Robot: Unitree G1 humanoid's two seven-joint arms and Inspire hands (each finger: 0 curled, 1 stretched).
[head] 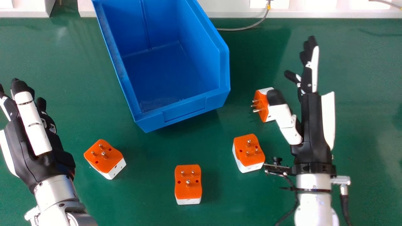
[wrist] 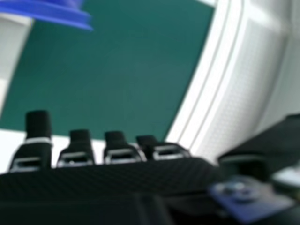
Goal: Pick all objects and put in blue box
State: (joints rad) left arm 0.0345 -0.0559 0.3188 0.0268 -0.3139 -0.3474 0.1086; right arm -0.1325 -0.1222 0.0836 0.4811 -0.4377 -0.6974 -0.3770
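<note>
Plug adapters (head: 188, 192), four on the green table (head: 141, 201) in the head view, all outside the blue box (head: 188, 110). Looks like pick-up time: I'd have the right hand (head: 314, 125) line up and close on the one by its thumb. That one's prongs face left, boxwards, long axis roughly near-to-far; the others are prongs-up. Left hand's (head: 28, 157) loose too.

Right hand view: fingers extended, gripping nothing, bit of box beyond.

No legible txt, nos. or signs on box (head: 176, 114), orange-white adapters (head: 187, 185) or hands.No legible txt, labels, brand names, nos. or signs in head or R-hand view.
</note>
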